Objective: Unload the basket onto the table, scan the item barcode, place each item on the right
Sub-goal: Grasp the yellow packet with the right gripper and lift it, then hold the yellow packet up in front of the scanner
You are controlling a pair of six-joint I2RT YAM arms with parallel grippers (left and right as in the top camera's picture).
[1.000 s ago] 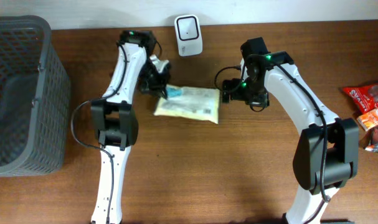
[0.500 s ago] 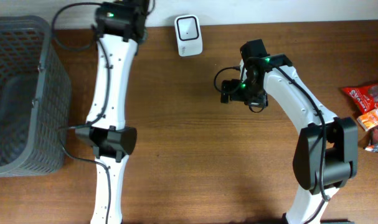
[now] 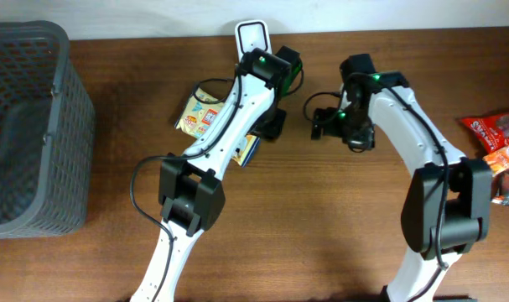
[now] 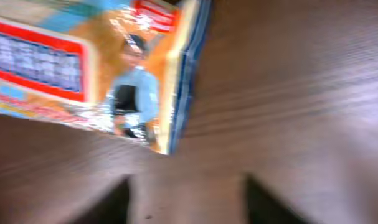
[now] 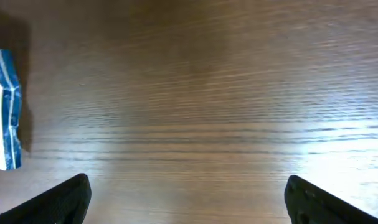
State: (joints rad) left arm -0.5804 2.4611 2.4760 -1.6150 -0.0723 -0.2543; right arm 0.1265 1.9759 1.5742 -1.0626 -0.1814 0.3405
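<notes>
Yellow snack packet [image 3: 199, 114] lies just ahead of the spread left jaws; right jaws also spread.

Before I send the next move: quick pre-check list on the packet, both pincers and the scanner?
1. Snack packet lying flat, not held: ok.
2. Left pincer open and empty, packet just ahead of it: ok.
3. Right pincer open, nothing between its fingers: ok.
4. Scanner in view at the back edge: ok.
5. Barcode side facing the scanner: cannot tell, the print is blurred.
</notes>
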